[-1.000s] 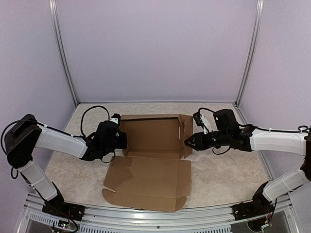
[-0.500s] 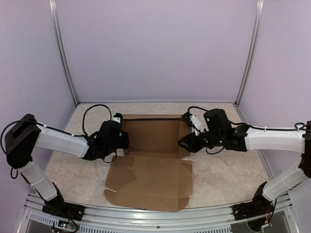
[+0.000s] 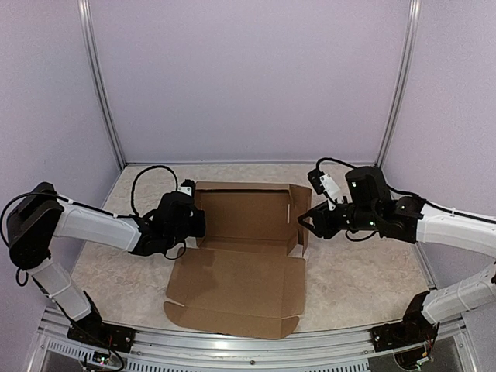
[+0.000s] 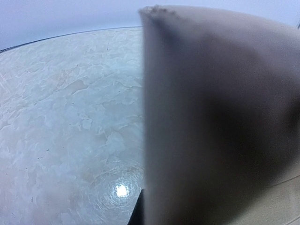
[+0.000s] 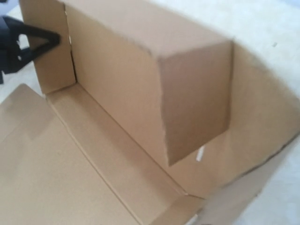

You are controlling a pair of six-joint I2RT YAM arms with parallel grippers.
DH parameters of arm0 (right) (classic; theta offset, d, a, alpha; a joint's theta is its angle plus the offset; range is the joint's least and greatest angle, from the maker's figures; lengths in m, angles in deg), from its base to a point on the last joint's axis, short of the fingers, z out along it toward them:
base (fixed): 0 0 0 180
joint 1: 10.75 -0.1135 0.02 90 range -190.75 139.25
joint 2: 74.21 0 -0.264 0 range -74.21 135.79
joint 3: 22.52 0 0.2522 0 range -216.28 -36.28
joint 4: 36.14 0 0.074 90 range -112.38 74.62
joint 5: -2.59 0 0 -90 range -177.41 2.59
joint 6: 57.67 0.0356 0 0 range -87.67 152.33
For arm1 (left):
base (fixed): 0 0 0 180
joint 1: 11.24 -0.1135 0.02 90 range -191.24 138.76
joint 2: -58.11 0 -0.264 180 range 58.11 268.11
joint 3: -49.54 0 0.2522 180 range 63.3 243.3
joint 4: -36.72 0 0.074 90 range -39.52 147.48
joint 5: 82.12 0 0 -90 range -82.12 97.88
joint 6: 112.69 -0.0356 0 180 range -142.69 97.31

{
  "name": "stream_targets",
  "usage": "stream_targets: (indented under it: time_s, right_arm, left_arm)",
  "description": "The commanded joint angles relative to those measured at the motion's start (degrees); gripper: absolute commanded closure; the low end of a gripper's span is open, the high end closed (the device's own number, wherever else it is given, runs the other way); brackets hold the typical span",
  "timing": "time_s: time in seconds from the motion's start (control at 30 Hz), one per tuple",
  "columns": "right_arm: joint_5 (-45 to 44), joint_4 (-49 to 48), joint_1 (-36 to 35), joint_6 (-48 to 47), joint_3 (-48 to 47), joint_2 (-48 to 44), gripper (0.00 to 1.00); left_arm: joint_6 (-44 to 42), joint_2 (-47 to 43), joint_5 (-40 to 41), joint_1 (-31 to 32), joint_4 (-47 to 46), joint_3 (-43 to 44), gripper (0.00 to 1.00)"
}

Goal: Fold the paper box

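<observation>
The paper box (image 3: 240, 271) lies half formed in the middle of the table, brown and unmarked. Its back wall and both side flaps stand up, and its wide lid panel lies flat toward me. My left gripper (image 3: 195, 221) is shut on the left side flap. In the right wrist view its black fingers (image 5: 50, 38) pinch that flap (image 5: 47, 51). The left wrist view is half filled by blurred cardboard (image 4: 211, 117), with one fingertip (image 4: 137, 213) beside it. My right gripper (image 3: 302, 225) hovers open at the outer side of the right flap (image 3: 298, 205), holding nothing. Its fingers do not show in its own view.
The table top (image 3: 364, 271) is pale and marbled. Lilac walls and two metal posts (image 3: 395, 85) close the back. A metal rail (image 3: 232, 345) runs along the near edge between the arm bases. A small slot (image 5: 200, 153) shows white inside the box's right corner.
The right gripper pressed left against the right flap, then drew back to the right. The flap now leans outward again. The left arm has held still.
</observation>
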Motion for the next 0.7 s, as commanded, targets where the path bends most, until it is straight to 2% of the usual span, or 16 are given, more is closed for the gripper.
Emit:
stream_targets:
  time_s: [0.0,0.3,0.4,0.67]
  right_arm:
    - [-3.88,6.48,-0.51,-3.19,1.03,-5.07,0.55]
    - [-11.3,9.16,1.33,-3.95,1.95,-8.34,0.49]
    - [-9.95,8.99,3.52,-3.4,2.04,-7.16,0.5]
    - [1.0,3.68,8.36,-2.5,2.72,-1.15,0.49]
  left_arm:
    - [-0.74,-1.71,-1.17,-0.16,-0.65,0.48,1.0]
    - [-0.95,-2.23,-2.61,-0.61,-1.49,-0.35,1.0]
    - [-1.11,-2.24,-2.92,-0.61,-1.49,-0.36,1.0]
    - [-1.12,-2.69,-4.17,-0.83,-1.48,-0.36,1.0]
